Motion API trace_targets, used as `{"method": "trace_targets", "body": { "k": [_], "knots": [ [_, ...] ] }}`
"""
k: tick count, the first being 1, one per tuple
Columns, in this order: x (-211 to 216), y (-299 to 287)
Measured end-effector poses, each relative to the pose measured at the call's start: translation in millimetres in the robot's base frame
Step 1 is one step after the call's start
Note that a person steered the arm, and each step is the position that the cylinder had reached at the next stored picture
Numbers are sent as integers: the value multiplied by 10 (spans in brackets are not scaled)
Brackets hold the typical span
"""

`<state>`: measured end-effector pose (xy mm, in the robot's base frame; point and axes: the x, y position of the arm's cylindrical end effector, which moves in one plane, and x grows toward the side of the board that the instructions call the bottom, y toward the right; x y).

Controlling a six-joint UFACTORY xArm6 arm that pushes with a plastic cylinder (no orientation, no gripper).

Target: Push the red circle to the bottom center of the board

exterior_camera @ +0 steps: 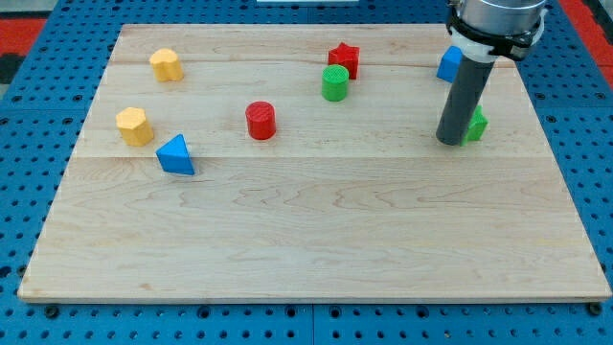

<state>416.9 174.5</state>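
Note:
The red circle (261,121) is a short red cylinder standing on the wooden board (316,240), left of the board's middle and in its upper half. My tip (450,141) is at the lower end of the dark rod, far to the view's right of the red circle. The tip rests just left of a green block (476,125), which the rod partly hides. No block lies between the tip and the red circle.
A red star (344,58) and a green cylinder (334,83) sit near the top centre. A blue block (448,64) is partly behind the rod. Two yellow blocks (166,64) (134,126) and a blue triangle (176,155) are at the left.

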Motion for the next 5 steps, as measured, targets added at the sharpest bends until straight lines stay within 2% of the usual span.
{"method": "trace_targets", "body": {
  "k": [2,3,5],
  "knots": [
    [2,-2],
    [69,-244],
    [-12,-1252]
  ]
}}
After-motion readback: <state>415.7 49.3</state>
